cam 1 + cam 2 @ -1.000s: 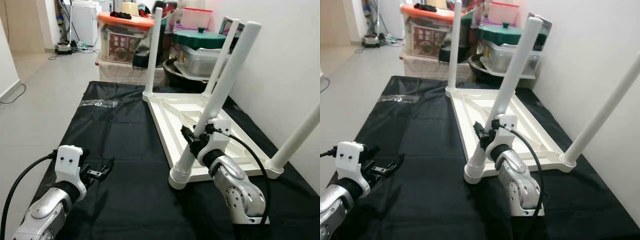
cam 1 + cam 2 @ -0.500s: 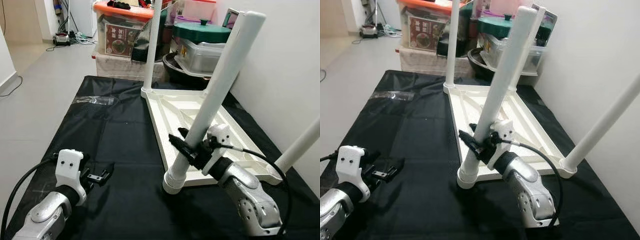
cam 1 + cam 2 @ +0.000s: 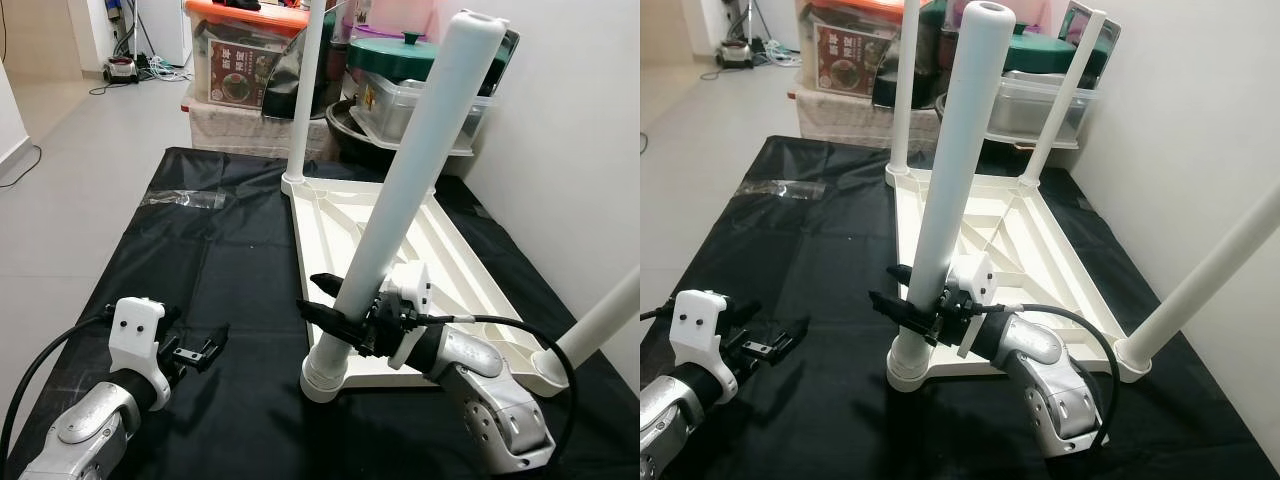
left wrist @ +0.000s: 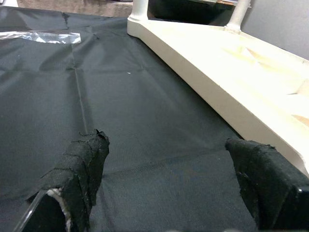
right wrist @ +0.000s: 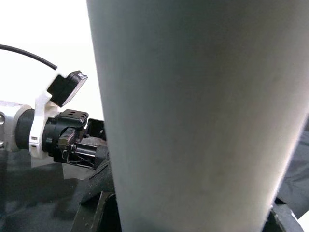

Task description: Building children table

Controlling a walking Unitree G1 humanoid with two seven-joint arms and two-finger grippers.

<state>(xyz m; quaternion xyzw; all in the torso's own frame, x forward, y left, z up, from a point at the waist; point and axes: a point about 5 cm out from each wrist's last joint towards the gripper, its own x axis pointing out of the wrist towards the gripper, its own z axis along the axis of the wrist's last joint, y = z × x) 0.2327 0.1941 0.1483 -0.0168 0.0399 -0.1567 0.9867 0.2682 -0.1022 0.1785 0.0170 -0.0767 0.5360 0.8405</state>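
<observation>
You are holding your left gripper [image 3: 200, 350] low over the black cloth-covered surface [image 3: 240, 290], fingers spread and empty. Your right gripper [image 3: 335, 322] is clamping the nearest white tubular leg [image 3: 405, 190], which has swung from a rightward lean toward upright, seating in its corner socket. The upturned cream plastic tabletop [image 3: 400, 240] is lying beyond, long axis running away from you.

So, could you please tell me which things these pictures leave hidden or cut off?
- Near table leg: in the right wrist view it hides whether the right gripper truly clamps it.
- Leg socket joint: too small in the head views to tell whether it is fully seated.
- Right-hand leg: its top is cut by the frame edge.
- Storage boxes: tops cropped.
</observation>
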